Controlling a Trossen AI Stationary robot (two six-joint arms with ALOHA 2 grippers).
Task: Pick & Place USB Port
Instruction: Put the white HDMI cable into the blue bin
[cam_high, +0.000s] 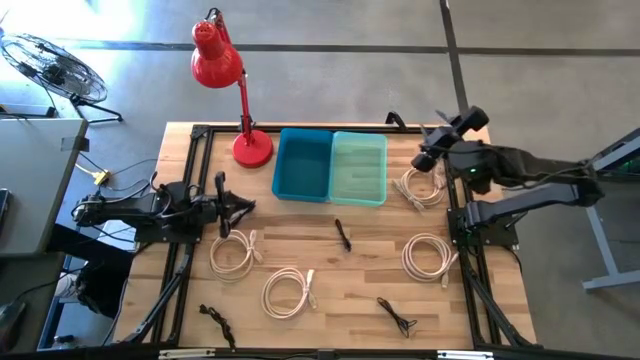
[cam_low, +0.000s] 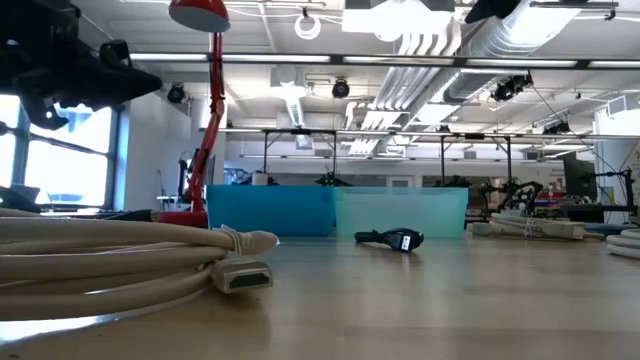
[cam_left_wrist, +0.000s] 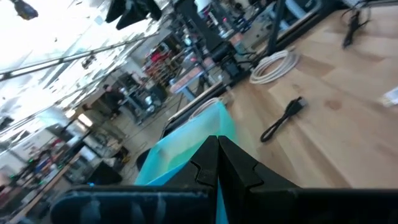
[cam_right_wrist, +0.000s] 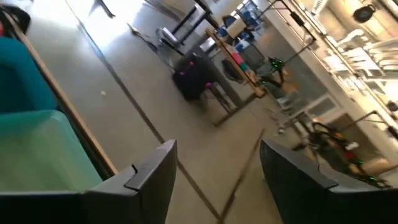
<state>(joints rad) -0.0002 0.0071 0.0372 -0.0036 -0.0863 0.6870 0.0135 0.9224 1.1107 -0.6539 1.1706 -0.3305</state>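
Observation:
Several coiled white USB cables lie flat on the wooden table: one (cam_high: 232, 252) near my left gripper, one (cam_high: 290, 292) toward the near edge, one (cam_high: 430, 255) at the right and one (cam_high: 420, 187) beside the bins. The nearest coil (cam_low: 120, 260) and its plug (cam_low: 245, 275) fill the low view's foreground. My left gripper (cam_high: 245, 207) hovers above the table's left side, shut and empty; it also shows in the left wrist view (cam_left_wrist: 217, 146). My right gripper (cam_high: 432, 145) is raised near the far right corner, open and empty, with its fingers wide apart in the right wrist view (cam_right_wrist: 214, 180).
A blue bin (cam_high: 303, 164) and a teal bin (cam_high: 360, 167) stand side by side at the table's far middle. A red desk lamp (cam_high: 235, 90) stands at the far left. Short black cables lie at the middle (cam_high: 343, 235), near right (cam_high: 397, 315) and near left (cam_high: 217, 322).

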